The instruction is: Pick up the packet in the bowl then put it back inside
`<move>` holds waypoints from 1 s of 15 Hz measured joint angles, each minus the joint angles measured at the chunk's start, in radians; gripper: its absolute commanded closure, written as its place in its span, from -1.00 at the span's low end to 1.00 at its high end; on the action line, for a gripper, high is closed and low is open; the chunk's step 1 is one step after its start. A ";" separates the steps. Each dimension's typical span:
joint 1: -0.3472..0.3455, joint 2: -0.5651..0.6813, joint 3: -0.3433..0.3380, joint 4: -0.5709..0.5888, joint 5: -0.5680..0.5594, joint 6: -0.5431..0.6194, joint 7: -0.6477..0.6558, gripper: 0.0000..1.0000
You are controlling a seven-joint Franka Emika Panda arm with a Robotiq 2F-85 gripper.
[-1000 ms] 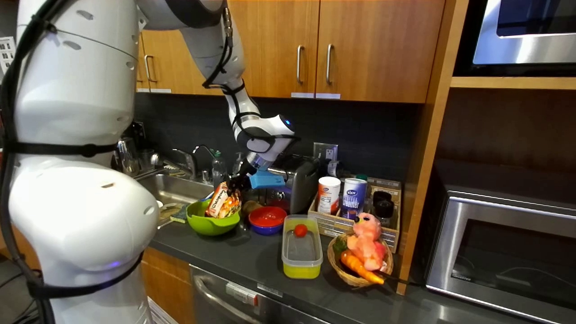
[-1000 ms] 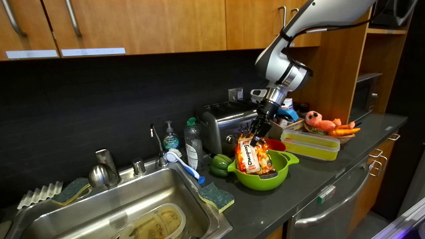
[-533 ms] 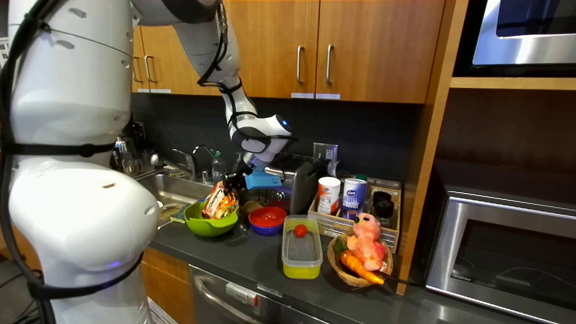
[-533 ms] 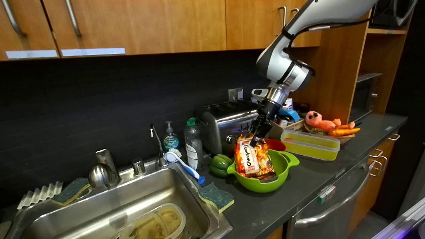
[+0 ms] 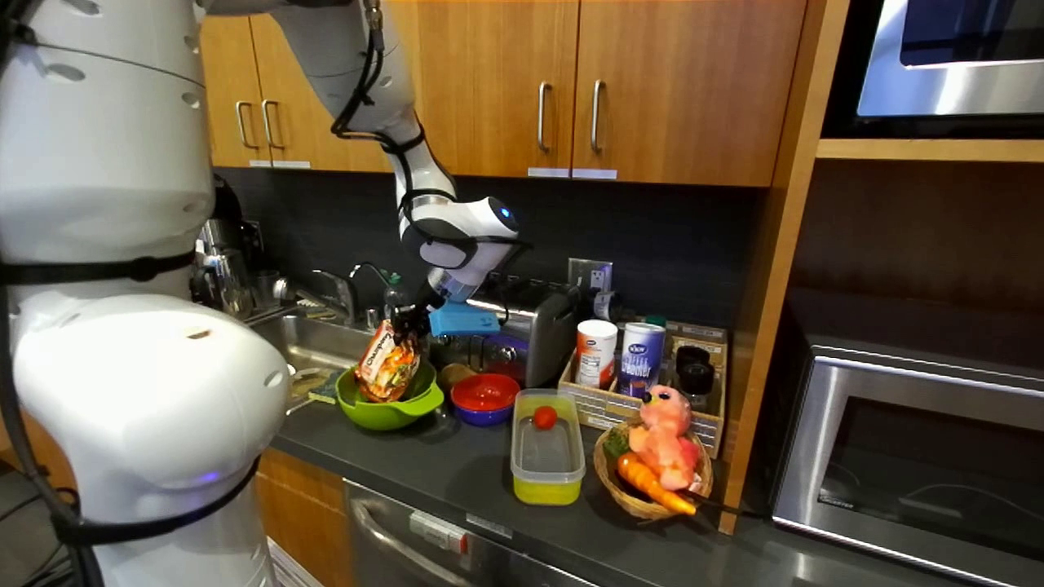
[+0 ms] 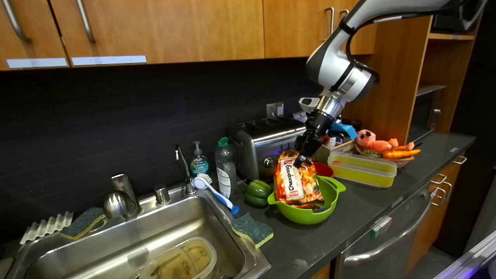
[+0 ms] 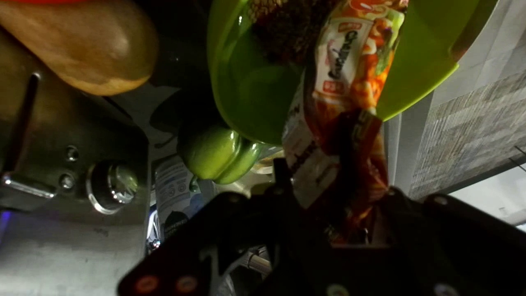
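Slantwise, the gripper [image 6: 299, 156] is holding the packet [image 6: 297, 184], jaws clamped on its top, presumably leaving the lower end free for the bowl [image 6: 304, 217].

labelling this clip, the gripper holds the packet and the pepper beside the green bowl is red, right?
The pepper is green, not red, as the wrist view shows. It does sit beside the green bowl, and the gripper holds the packet.
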 measured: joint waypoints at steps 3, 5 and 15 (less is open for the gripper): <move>0.004 -0.039 0.000 -0.025 0.021 0.016 -0.019 0.77; 0.014 -0.061 0.000 -0.043 0.030 0.055 -0.050 0.77; 0.093 -0.141 0.015 -0.148 0.141 0.276 -0.222 0.77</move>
